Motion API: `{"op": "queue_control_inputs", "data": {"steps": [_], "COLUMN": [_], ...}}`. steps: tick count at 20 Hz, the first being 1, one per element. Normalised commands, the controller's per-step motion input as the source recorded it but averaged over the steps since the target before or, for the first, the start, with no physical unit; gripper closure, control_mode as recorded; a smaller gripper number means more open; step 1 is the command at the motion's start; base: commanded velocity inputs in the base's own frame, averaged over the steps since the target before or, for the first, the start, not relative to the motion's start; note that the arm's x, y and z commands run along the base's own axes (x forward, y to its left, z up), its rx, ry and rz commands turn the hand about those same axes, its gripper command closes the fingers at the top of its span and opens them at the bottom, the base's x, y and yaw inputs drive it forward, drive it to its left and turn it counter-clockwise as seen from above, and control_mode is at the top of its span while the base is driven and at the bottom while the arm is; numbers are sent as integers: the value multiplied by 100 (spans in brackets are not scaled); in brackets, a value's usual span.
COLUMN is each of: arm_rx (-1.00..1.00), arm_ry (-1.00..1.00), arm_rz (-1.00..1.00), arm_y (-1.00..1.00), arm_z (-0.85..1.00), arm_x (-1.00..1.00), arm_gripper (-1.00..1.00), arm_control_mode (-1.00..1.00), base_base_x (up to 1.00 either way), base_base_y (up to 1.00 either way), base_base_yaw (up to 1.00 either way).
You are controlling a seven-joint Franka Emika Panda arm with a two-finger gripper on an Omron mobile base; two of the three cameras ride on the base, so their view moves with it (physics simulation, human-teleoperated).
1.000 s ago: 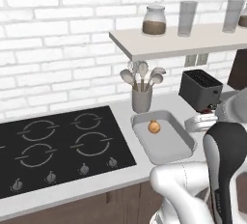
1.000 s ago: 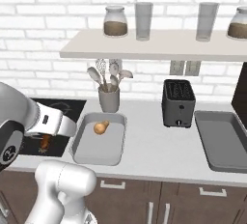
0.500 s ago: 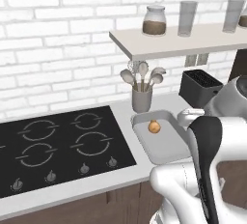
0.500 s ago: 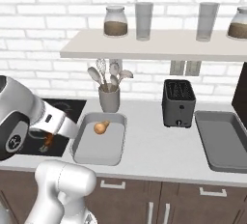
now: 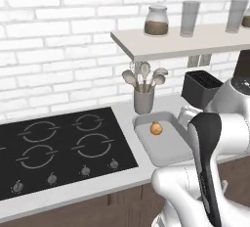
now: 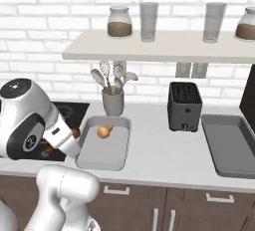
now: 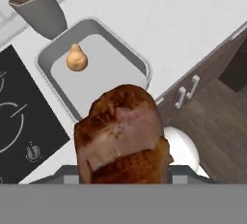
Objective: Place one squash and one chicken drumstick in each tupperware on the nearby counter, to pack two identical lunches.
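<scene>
1. Near tupperware (image 6: 88,161): grey, shallow, set on the counter (image 6: 154,150) just right of the black cooktop (image 5: 58,145) and in front of the utensil holder (image 6: 113,102).
2. One squash (image 6: 104,131) lying inside this tupperware, toward its rear end; also seen as a tan, pear-shaped item in the hand view (image 7: 76,59) and the left base view (image 5: 156,128).
3. Second tupperware (image 6: 226,145): on the same counter at far right, beside the black toaster (image 6: 185,106); well apart from the first.
4. Chicken drumstick (image 7: 121,136): orange-brown meaty end large in the hand view foreground, directly at the gripper (image 7: 123,179), suspended above the front edge of the counter and the cabinet fronts.
5. Gripper condition: fingertips visible on either side of the drumstick; jaws part-way apart and closed onto the drumstick, holding it clear of any surface.
6. Drumstick position relative to near tupperware: in front of its front corner, not inside it, not touching it.
7. Shelf (image 6: 159,46) above counter carrying jars (image 6: 119,22) and glasses (image 6: 148,22); no task items on it.
</scene>
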Motion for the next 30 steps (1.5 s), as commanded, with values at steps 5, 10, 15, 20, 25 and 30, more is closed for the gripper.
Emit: {"op": "queue_control_inputs", "data": {"steps": [5,10,15,20,25,30], "arm_rx": [0,0,1,1,0,1], "arm_ry": [3,0,0,0,0,0], "arm_rz": [-20,-5,0,0,-1,-2], "arm_y": [0,0,0,-4,-12,-1], "arm_z": [-24,-33,-40,-40,-40,-30], "arm_x": [43,61,55,37,18,24], "arm_gripper": [100,100,100,100,100,100], "arm_control_mode": [-100,-100,-100,-100,-100,-100], "base_base_x": [0,0,0,0,0,0], "base_base_y": [0,0,0,0,0,0], "base_base_yaw": [0,0,0,0,0,0]}}
